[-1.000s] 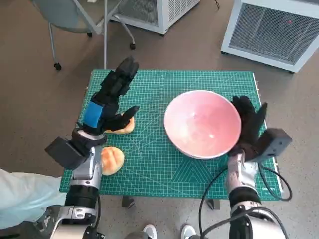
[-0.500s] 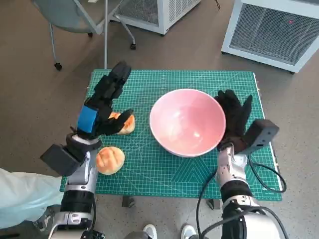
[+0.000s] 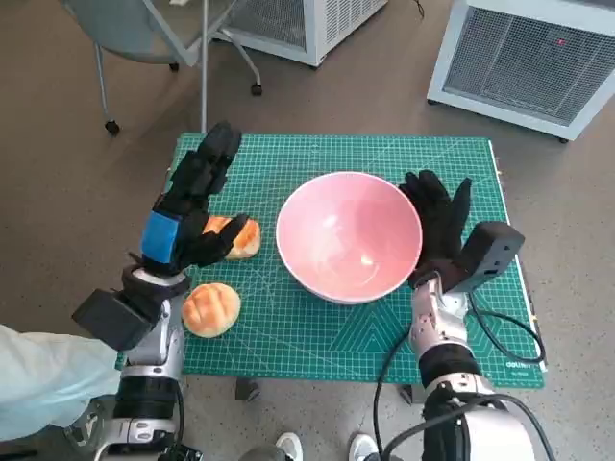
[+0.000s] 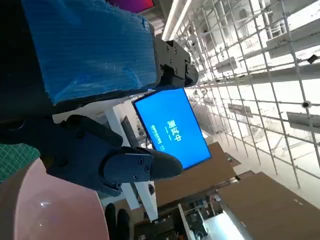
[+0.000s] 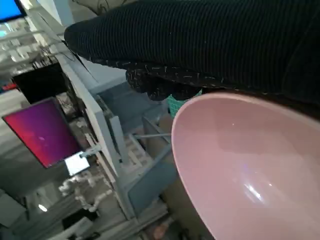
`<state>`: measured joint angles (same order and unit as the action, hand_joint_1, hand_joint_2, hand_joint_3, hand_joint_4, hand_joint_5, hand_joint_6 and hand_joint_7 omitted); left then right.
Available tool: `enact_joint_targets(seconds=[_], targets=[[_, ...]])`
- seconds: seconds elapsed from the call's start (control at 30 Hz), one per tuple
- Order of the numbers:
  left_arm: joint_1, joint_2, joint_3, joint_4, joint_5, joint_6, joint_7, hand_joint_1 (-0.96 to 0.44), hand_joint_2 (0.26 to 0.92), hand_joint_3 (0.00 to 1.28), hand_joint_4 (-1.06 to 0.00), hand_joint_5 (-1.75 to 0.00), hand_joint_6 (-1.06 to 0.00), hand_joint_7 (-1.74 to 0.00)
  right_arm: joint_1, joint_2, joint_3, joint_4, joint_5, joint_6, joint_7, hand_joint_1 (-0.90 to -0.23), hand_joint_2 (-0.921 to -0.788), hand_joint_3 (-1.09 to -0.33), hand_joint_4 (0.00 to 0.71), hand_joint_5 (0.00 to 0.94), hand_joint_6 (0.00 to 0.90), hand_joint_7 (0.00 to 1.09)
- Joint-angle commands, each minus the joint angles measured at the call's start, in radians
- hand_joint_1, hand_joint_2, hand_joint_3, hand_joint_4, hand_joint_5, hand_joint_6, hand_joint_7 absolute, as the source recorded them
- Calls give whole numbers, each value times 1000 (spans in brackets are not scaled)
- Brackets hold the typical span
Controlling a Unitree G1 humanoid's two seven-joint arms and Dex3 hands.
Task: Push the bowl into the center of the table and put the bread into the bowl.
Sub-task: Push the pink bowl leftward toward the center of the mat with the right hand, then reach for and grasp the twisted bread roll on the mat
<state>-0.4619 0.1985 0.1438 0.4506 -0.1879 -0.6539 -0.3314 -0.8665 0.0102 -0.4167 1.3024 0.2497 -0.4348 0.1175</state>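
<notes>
A big pink bowl (image 3: 348, 236) stands empty near the middle of the green cutting mat (image 3: 317, 327). My gloved right hand (image 3: 437, 219) lies flat against the bowl's right side, fingers spread; the right wrist view shows the bowl (image 5: 250, 165) just under the glove (image 5: 200, 40). Two bread rolls lie on the mat's left: one roll (image 3: 211, 308) near the front edge, another roll (image 3: 236, 235) partly hidden behind my left hand (image 3: 187, 213). That hand hovers above the farther roll, fingers apart, holding nothing. In the left wrist view my left hand (image 4: 90, 100) shows over the bowl's rim (image 4: 55, 210).
The mat covers the small table. A chair (image 3: 144, 38) stands behind its left side, and white cabinets (image 3: 533, 58) stand on the floor at the back. A pale sleeve (image 3: 38, 379) shows at the lower left.
My right hand has pushed the bowl leftward, from the mat's right part to about its middle. My left hand has drifted slightly left above the farther roll.
</notes>
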Motion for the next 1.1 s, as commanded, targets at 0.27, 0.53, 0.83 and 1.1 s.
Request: enact_joint_targets(seconds=[0.27,0.53,0.83,1.1], targets=[[11,-8,-8,-8,18,-3,20,-562,921,367,-238,0,-282,-72,9,-47,4,4,-22,-11,17,-576,-921,-821,326,1,346,379],[-3,-14,-9,8,30,-13,34,-568,921,369,-237,0,-282,-69,6,-87,26,-57,-39,-135,51,-567,-921,-816,306,0,331,366],[-35,-28,-25,42,59,-32,51,-577,921,370,-236,0,-283,-65,79,-137,127,-225,-79,-292,225,-625,-921,-806,196,0,191,314],[-66,-39,-36,76,59,-41,38,-589,921,376,-243,-3,-283,-61,246,-179,214,-584,-74,-308,319,-688,-921,-792,144,1,15,433]])
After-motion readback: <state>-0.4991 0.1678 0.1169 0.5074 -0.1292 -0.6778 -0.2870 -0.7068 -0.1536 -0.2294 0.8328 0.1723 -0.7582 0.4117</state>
